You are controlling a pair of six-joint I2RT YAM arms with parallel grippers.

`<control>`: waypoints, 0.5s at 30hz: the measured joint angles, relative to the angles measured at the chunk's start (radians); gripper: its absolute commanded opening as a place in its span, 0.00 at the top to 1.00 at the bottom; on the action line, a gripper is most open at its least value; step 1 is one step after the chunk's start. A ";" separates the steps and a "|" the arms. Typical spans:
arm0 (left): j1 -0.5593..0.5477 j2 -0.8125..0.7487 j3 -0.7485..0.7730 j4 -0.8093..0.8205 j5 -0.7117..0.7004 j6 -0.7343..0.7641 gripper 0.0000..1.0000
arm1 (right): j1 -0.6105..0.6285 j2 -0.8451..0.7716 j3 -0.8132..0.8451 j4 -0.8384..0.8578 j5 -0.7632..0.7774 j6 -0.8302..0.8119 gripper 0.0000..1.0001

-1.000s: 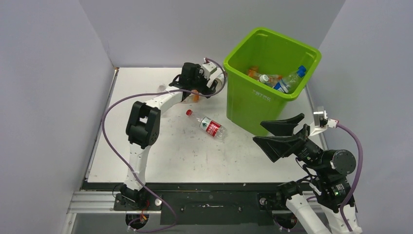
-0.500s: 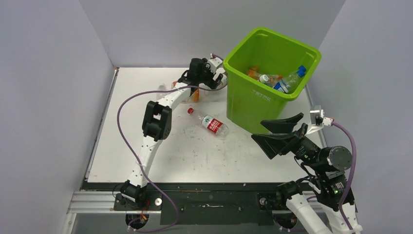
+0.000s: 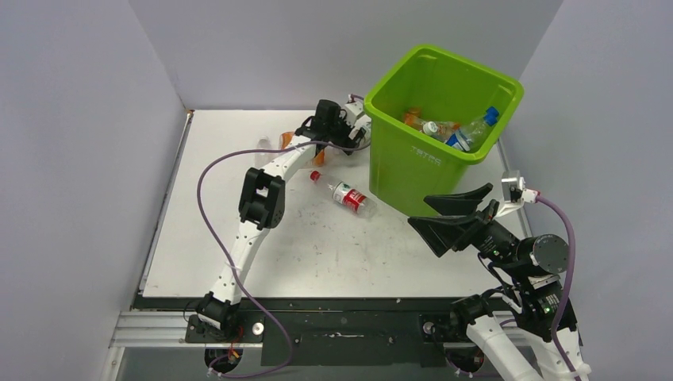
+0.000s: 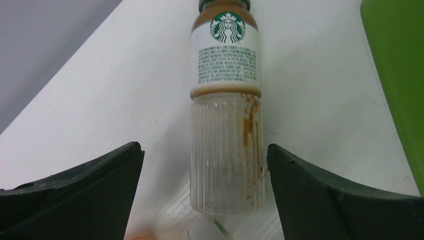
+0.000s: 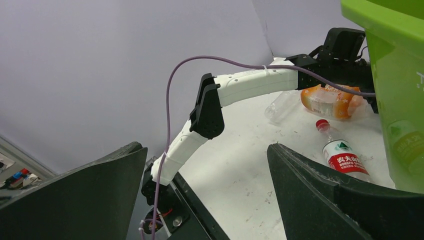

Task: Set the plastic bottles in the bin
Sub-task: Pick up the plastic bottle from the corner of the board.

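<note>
The lime-green bin [image 3: 413, 171] stands at the back right with several plastic bottles [image 3: 456, 131] inside. My left gripper [image 3: 349, 127] reaches in beside the bin's left wall and is open. In the left wrist view, its fingers [image 4: 204, 146] flank the ribbed end of a clear coffee bottle [image 4: 227, 125] with a white label, lying on the table. The right fingertip is very near it and the left one stands apart. A red-labelled bottle [image 3: 343, 193] lies mid-table. An orange bottle [image 5: 330, 100] and a clear one [image 5: 280, 105] lie by the left arm. My right gripper [image 3: 419, 211] hovers open and empty.
The bin's green wall [image 4: 400, 75] rises just right of the left gripper. Grey walls enclose the white table [image 3: 238, 238] on three sides. A purple cable [image 3: 208, 171] loops off the left arm. The black base rail [image 3: 341, 325] runs along the near edge.
The left arm has stretched farther right, bringing its gripper closer to the bin. The red-labelled bottle has shifted slightly toward the back. The right gripper has drifted a little left.
</note>
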 measured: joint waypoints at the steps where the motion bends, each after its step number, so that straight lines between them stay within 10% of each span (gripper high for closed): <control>1: 0.000 0.005 0.022 -0.020 0.000 0.002 0.12 | 0.000 0.000 0.000 0.000 0.002 0.000 0.05; 12: -0.005 0.027 0.091 -0.105 0.000 0.039 0.22 | 0.000 0.001 0.000 0.000 0.017 0.000 0.06; 15: -0.009 0.042 0.104 -0.120 0.000 0.050 0.51 | 0.000 0.005 0.000 0.000 0.018 0.000 0.06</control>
